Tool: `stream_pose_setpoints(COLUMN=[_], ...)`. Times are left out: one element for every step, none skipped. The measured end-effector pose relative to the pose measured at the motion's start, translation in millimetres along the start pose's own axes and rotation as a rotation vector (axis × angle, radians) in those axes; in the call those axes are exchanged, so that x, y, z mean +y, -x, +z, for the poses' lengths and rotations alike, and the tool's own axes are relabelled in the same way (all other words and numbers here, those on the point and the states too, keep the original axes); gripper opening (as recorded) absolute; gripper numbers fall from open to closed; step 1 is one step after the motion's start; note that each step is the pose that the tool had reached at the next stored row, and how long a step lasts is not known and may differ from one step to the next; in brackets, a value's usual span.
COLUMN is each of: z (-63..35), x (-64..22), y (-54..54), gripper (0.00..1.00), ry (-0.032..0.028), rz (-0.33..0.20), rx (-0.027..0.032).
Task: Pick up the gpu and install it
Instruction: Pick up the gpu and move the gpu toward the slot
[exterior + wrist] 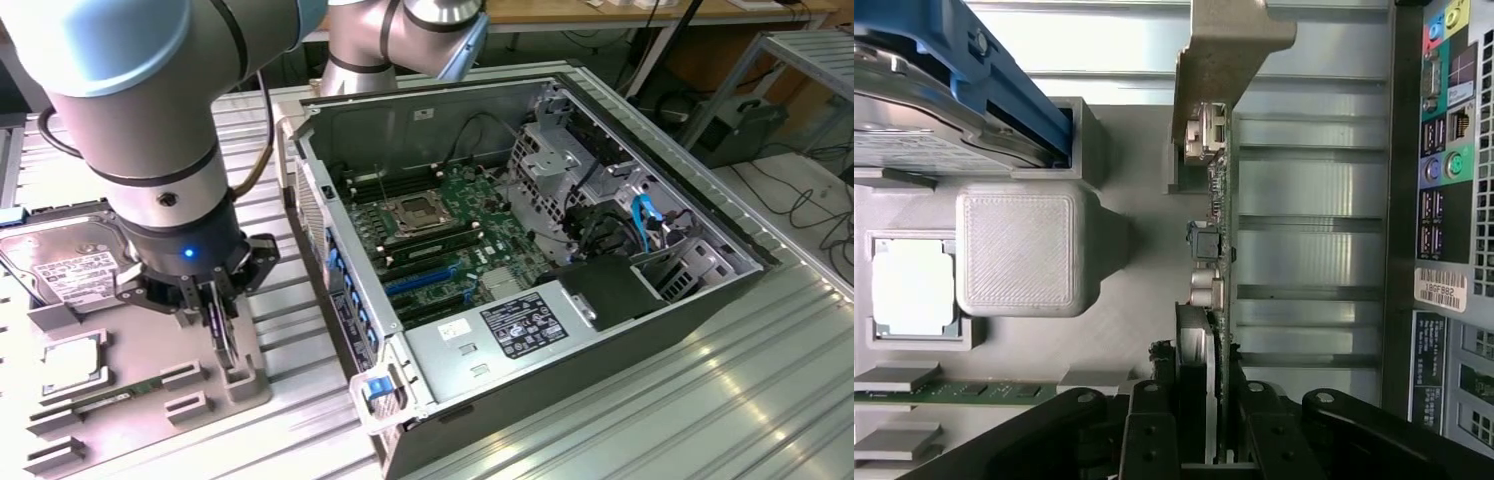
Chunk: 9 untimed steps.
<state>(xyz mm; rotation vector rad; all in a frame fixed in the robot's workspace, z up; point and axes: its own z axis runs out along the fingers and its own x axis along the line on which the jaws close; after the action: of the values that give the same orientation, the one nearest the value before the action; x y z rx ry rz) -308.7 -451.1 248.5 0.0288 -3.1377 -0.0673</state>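
We read only one string, roughly "18GF882", on a small white barcode sticker (1441, 291) on the rear panel of the computer case (1410, 220), while we cannot read the print on the power supply's black label (531, 325) or the hard drive's white label (74, 276).

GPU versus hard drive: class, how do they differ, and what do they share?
The gpu stands on edge; the hard drive lies broad face up. The gpu is a thin green board; the hard drive is a silver block with a white label. The gripper is at the gpu, not the hard drive. Both rest in the grey fixture.
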Motion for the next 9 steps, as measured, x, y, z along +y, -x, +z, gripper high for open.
stream_pose_setpoints(z=[-0.5,-0.9,-1.4,-1.9,-2.5,-2.9,-3.3,-3.8,-4.4], x=[0.0,0.0,0.1,0.1,0.1,0.1,0.2,0.2,0.2], y=[0.0,0.0,0.0,0.0,0.0,0.0,0.0,0.0,0.0], gripper=[0.28,0.28,0.28,0.28,0.28,0.28,0.28,0.28,0.28], ry=[0.0,-0.0001,-0.0001,-0.0001,-0.0002,-0.0001,0.0,-0.0001,-0.0001], rz=[0.0,0.0,0.0,0.0,0.0,0.0,0.0,0.0,0.0], rx=[0.0001,0.0002,0.0002,0.0003,0.0003,0.0003,0.0003,0.0004,0.0005])
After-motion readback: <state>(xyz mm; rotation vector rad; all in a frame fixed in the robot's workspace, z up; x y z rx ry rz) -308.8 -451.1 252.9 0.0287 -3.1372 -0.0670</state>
